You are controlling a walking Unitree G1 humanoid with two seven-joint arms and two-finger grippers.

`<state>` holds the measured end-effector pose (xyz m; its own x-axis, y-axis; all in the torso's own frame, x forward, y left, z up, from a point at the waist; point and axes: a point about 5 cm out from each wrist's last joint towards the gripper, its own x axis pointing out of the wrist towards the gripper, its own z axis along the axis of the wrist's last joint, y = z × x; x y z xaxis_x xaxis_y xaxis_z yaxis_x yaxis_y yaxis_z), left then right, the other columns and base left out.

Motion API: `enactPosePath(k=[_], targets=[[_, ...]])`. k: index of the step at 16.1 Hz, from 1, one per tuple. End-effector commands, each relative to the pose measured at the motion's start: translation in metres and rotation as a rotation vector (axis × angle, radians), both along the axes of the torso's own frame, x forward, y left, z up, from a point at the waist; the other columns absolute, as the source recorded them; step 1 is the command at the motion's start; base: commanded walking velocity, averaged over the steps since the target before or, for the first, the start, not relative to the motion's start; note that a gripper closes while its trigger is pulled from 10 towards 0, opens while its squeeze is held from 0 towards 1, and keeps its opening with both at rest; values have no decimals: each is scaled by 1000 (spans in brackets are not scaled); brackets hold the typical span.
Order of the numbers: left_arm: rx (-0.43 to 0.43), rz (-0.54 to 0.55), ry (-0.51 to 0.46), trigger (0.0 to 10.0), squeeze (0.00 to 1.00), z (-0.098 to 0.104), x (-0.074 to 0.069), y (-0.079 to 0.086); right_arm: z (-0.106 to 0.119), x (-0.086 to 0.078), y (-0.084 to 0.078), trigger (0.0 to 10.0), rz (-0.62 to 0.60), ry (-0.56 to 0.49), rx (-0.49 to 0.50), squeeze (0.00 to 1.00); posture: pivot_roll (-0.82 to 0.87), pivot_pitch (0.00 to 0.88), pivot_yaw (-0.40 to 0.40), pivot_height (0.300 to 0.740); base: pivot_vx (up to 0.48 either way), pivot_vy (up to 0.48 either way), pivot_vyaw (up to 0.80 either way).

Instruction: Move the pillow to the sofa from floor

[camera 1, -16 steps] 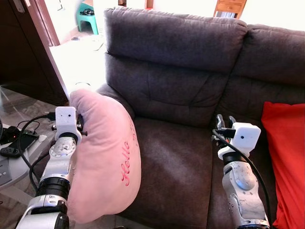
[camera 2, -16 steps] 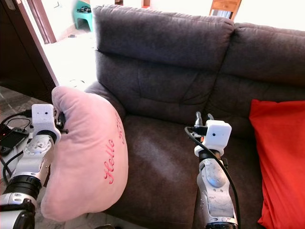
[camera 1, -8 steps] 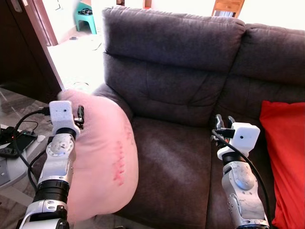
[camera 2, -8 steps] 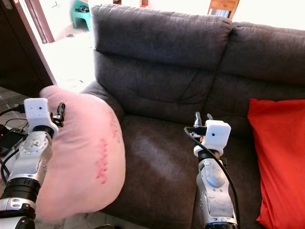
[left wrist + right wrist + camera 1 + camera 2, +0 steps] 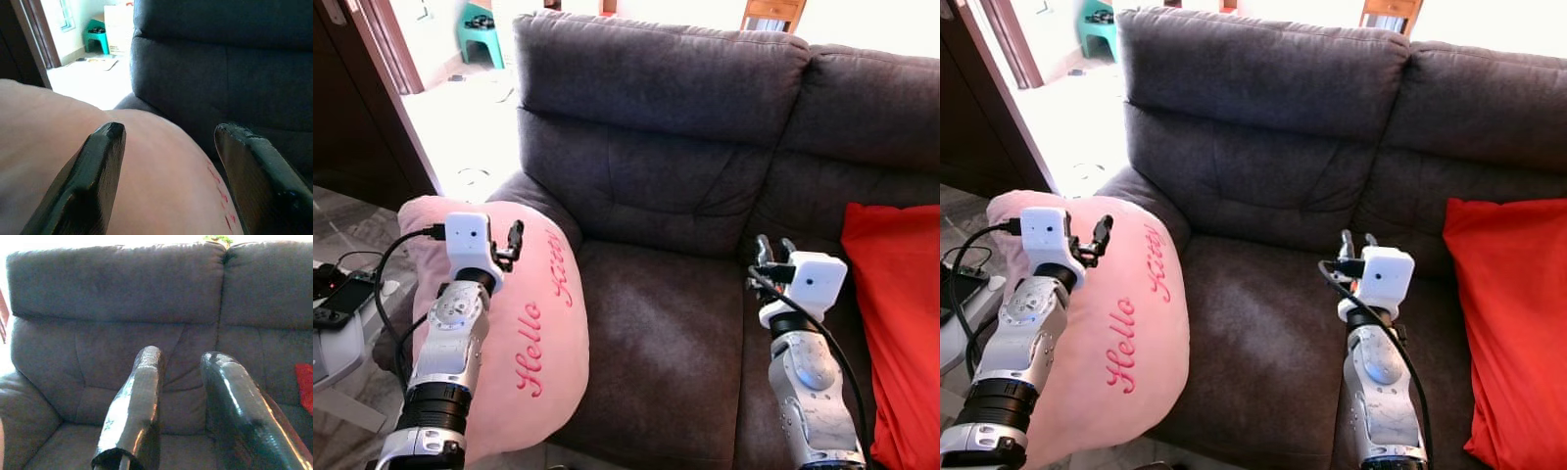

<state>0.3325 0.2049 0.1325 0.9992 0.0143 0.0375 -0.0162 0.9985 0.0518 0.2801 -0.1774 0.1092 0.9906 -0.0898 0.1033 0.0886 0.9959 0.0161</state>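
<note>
1. The pink pillow (image 5: pixel 524 333) leans over the sofa (image 5: pixel 666 176) armrest at 9 o'clock, partly on the seat.
2. The left gripper (image 5: pixel 168 142) sits above the pillow, fingers spread apart, grasping nothing.
3. The right gripper (image 5: pixel 181 362) hovers over the seat at 3 o'clock, fingers slightly parted, empty.
4. A red cushion (image 5: pixel 896 323) lies far right.

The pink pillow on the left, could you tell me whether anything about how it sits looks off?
Yes. The soft pink "Hello Kitty" pillow is draped over the dark grey fabric sofa's armrest, lying only partly on the seat. The left claw is open above it.
</note>
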Motion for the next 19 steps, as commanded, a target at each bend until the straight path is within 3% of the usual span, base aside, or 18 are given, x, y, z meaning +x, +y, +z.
enactPosePath(k=[1,4,8,10,11,17,19], targets=[[9,3,29,10000,0,-5,-2,2,1,0,-1,10000,-4,0,-6,0,78,27,-30,740,0,0,0],[12,-15,-24,10000,0,1,-10,-2,1,-1,-2,10000,-6,2,-7,0,81,29,-31,740,0,0,0],[34,200,-143,10000,0,12,-35,9,0,0,-2,10000,-4,5,-7,0,84,29,-32,740,0,0,0],[77,240,-137,10000,0,11,-45,10,-1,0,-3,10000,-7,6,-8,0,87,28,-30,740,0,0,0],[80,245,-106,10000,1000,5,-49,11,-2,0,-3,10000,-7,8,-8,0,86,27,-29,740,0,0,0],[68,295,-79,10000,1000,-1,-66,36,-3,-1,-4,10000,-8,14,-8,0,92,30,-31,740,0,0,0],[49,303,-25,10000,1000,-11,-72,42,-4,-1,0,10000,0,19,-6,0,94,32,-34,740,0,0,0]])
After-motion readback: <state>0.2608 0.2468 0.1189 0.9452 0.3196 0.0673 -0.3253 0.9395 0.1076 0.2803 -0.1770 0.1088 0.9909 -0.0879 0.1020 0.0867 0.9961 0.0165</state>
